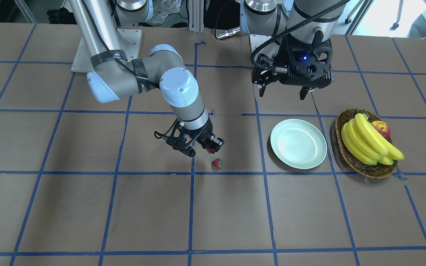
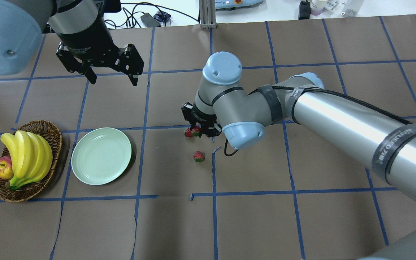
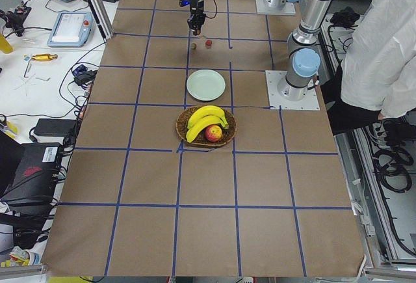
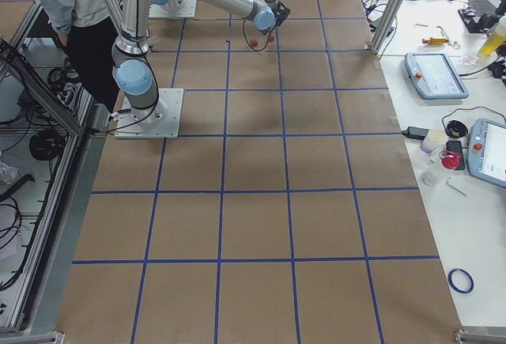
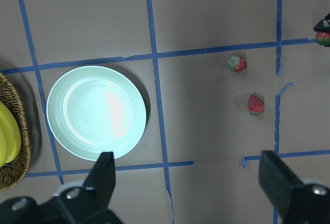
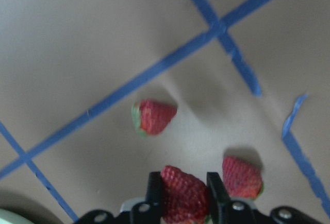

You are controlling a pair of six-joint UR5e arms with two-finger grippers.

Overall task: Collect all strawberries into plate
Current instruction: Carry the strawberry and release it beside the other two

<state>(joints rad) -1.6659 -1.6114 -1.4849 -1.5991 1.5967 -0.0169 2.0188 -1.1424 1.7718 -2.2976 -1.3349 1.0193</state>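
Clamping a strawberry (image 6: 183,195) in the narrowed right pincer (image 6: 184,183), hovered just above the table (image 2: 172,224). Showed a far strawberry (image 5: 237,63) and a near strawberry (image 5: 256,104) loose on the table, close together, well right of the plate (image 5: 96,112). Held the left pincer (image 2: 114,81) spread wide, above the table beyond the plate's far side.

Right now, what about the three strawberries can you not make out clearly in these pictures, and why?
- Front-facing view: a third strawberry does not show, probably because the right gripper hides it.
- Left wrist view: the held strawberry is cut off by the right edge.
- Exterior left view: the strawberries are too small to count.
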